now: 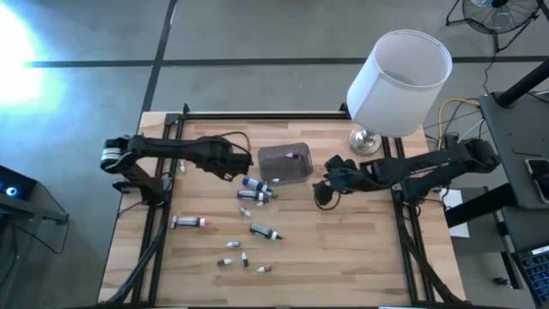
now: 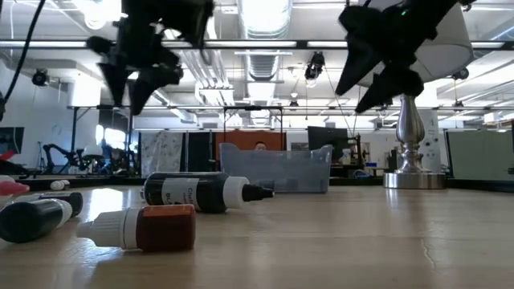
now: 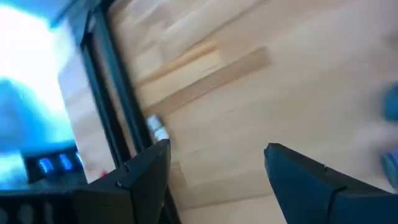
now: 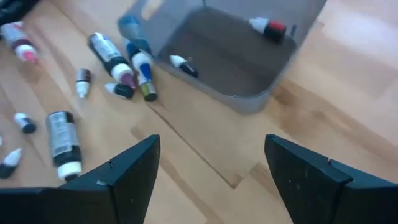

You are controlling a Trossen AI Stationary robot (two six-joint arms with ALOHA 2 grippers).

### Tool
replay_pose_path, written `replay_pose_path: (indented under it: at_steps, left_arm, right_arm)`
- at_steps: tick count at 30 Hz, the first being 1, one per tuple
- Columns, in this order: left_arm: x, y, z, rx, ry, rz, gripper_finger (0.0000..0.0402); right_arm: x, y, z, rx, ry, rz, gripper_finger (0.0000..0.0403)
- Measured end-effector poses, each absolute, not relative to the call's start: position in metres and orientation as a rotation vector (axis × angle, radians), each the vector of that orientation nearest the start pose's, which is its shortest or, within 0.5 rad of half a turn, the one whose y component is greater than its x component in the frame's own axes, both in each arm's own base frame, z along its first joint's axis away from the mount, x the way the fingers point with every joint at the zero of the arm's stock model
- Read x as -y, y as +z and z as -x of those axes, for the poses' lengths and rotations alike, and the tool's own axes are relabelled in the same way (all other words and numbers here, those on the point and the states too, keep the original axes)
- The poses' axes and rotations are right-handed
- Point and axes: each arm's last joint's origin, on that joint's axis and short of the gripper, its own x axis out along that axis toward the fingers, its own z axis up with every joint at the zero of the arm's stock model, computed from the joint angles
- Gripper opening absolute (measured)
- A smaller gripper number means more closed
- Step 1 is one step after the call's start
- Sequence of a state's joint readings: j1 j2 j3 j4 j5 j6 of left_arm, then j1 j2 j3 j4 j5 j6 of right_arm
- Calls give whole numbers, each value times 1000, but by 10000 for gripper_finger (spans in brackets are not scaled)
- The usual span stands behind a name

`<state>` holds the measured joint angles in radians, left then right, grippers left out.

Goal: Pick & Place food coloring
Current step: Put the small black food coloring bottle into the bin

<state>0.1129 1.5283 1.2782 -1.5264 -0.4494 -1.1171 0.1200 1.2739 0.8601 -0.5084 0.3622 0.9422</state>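
Several food coloring bottles and tubes lie on their sides on the wooden table: a cluster (image 1: pixel 257 190) just in front of the tub, a pink-tipped tube (image 1: pixel 190 222), a dark bottle (image 1: pixel 266 230) and tiny ones (image 1: pixel 233 257). Two small bottles, both white-capped (image 4: pixel 268 26), lie inside the grey translucent tub (image 1: pixel 283 163). My left gripper (image 1: pixel 243 165) hangs open above the table left of the tub, with only bare wood between its fingers (image 3: pixel 217 146). My right gripper (image 1: pixel 322 190) hangs open right of the tub, pointing toward it (image 4: pixel 211 140).
A table lamp with a white shade (image 1: pixel 399 81) and a silver base (image 1: pixel 364 139) stands at the far right, close behind my right arm. Black frame rails run along the table's left and right edges (image 1: pixel 159 215). Bare wood lies at the near right.
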Motion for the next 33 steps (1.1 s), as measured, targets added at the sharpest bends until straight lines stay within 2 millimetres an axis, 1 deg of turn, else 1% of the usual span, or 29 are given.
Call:
replay_pose_path:
  at_steps: [2, 4, 6, 9, 11, 14, 17, 19, 25, 30, 33]
  left_arm:
    - [-48, 265, -226, -1271, 1376, 564, 236]
    - [-56, 251, -210, -1265, 1468, 625, 236]
    - [-63, 236, -192, -1257, 1525, 746, 236]
    - [-67, 217, -165, -1201, 1547, 934, 236]
    - [-69, 208, -154, -1111, 1538, 1019, 236]
    - [-71, 199, -143, -999, 1525, 1079, 236]
    - [-75, 192, -137, -906, 1551, 1097, 236]
    - [-78, 186, -133, -881, 1588, 1124, 236]
    - [-86, 170, -123, -934, 1687, 1099, 236]
    - [-91, 162, -124, -978, 1696, 1098, 236]
    - [-92, 162, -126, -997, 1690, 1090, 236]
  right_arm:
    - [-15, 233, -252, -721, -641, -663, 290]
    - [-12, 234, -254, -721, -650, -668, 295]
    - [-11, 237, -255, -716, -646, -668, 299]
    - [-11, 241, -254, -704, -641, -682, 301]
    - [-11, 243, -252, -697, -639, -686, 301]
    - [-10, 243, -251, -690, -657, -674, 301]
    - [-8, 242, -250, -678, -682, -658, 302]
    - [-7, 241, -250, -676, -697, -654, 302]
    - [-5, 241, -250, -666, -715, -651, 302]
    - [-5, 241, -250, -668, -711, -643, 302]
    - [-5, 241, -250, -685, -691, -595, 302]
